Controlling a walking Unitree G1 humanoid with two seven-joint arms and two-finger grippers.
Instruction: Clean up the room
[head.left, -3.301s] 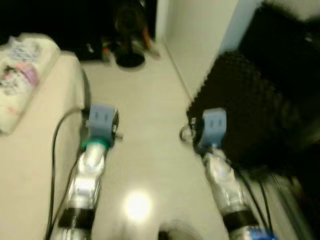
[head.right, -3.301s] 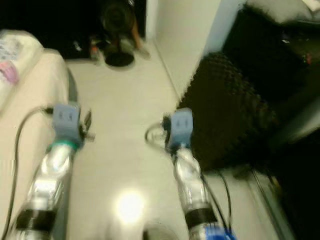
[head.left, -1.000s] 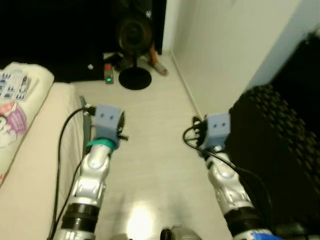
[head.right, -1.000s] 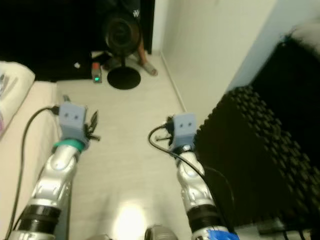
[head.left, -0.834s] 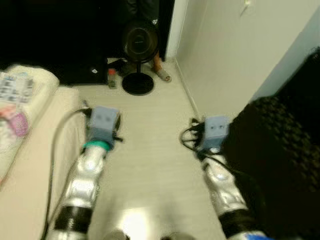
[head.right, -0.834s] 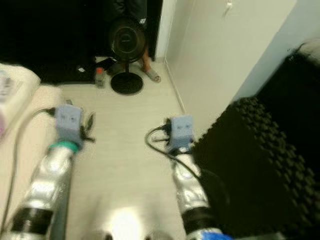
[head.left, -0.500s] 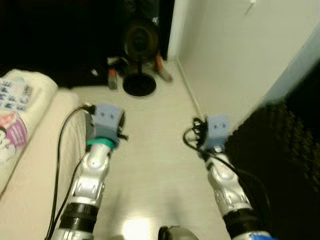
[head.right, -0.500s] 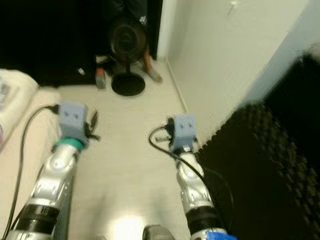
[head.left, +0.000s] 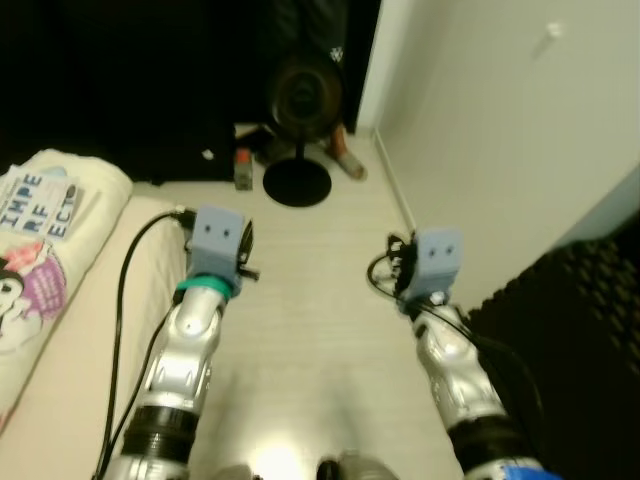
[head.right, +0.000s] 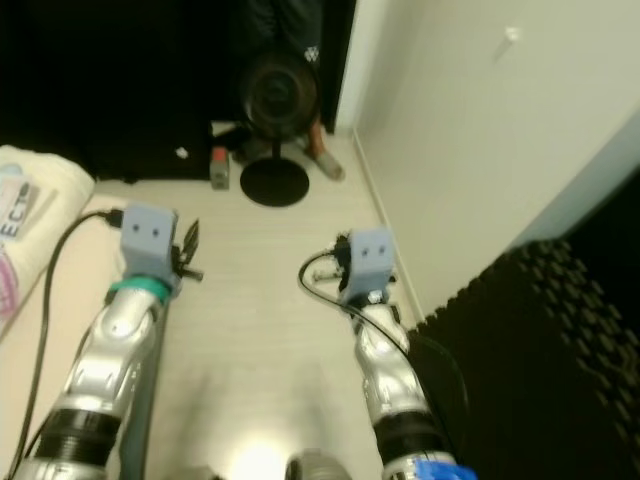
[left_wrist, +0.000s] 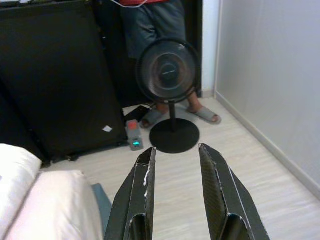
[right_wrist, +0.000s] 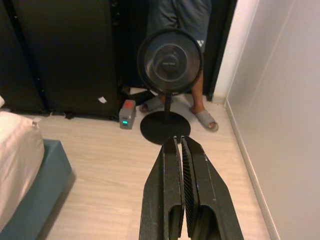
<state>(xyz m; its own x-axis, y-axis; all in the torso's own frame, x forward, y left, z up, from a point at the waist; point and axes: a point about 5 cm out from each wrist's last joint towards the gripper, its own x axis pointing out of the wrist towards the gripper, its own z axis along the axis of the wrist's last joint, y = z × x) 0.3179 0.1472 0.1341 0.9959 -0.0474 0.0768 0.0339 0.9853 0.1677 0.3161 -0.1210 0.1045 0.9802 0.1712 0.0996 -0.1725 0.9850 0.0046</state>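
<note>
Since the earlier frames the head view had swung toward the far doorway; the dark foam mat (head.left: 590, 330) had slid to the right edge. The left gripper (left_wrist: 175, 152) stood spread and empty, the right gripper (right_wrist: 180, 145) pressed together, holding nothing. The standing fan (right_wrist: 170, 62), small box (right_wrist: 127, 114) and a person's sandalled feet (right_wrist: 205, 119) lay ahead, the bed (head.left: 60, 330) to the left. Judged: walking, no item yet chosen.
</note>
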